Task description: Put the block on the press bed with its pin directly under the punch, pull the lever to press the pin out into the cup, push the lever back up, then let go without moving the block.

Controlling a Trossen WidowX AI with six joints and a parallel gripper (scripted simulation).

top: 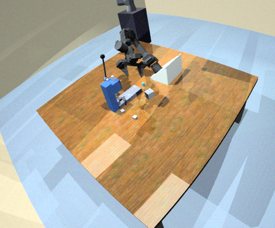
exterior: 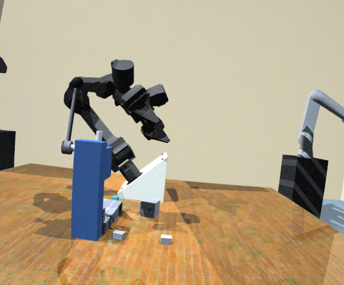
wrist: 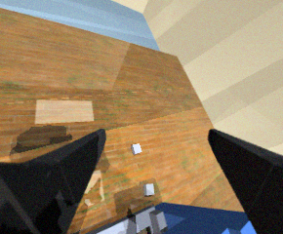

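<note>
Press: a blue upright press column [top: 109, 98] [exterior: 85, 190] [wrist: 200, 216] stands on the brown wood-grain table [top: 176, 132] [exterior: 227, 260] [wrist: 171, 161], with a pale upright peg [top: 112, 78] [exterior: 98, 135] at its top.
Lever: a thin grey rod [top: 104, 68] [exterior: 70, 116] with a black ball knob [top: 102, 56] [exterior: 76, 82] rises above the press, leaning slightly; it is up.
Jaws: the black two-fingered gripper [top: 133, 73] [exterior: 164, 132] [wrist: 155, 134] has its fingers spread wide, with nothing between them and neither fingertip touching anything; it hangs above the table on the robot-base side of the press.
Block: a grey cube-shaped block [top: 149, 93] [exterior: 150, 208] rests on the table well apart from the press column, off the bed.
Bed: a long, low grey slab [top: 131, 92] [exterior: 113, 206] [wrist: 122, 226] extends from the foot of the press toward the robot's base.
Cyan piece: a small cyan piece [top: 143, 84] [exterior: 115, 198] shows near the slab's end farthest from the press column; what supports it is unclear.
Small pieces: one little pale grey block [top: 122, 111] [exterior: 119, 234] [wrist: 149, 189] lies just beside the press foot, and a matching pale block [top: 135, 117] [exterior: 166, 239] [wrist: 137, 148] lies farther from it.
Arm mount: a white wedge-shaped stand [top: 173, 70] [exterior: 150, 180] is well apart from the press, beyond the grey cube.
</note>
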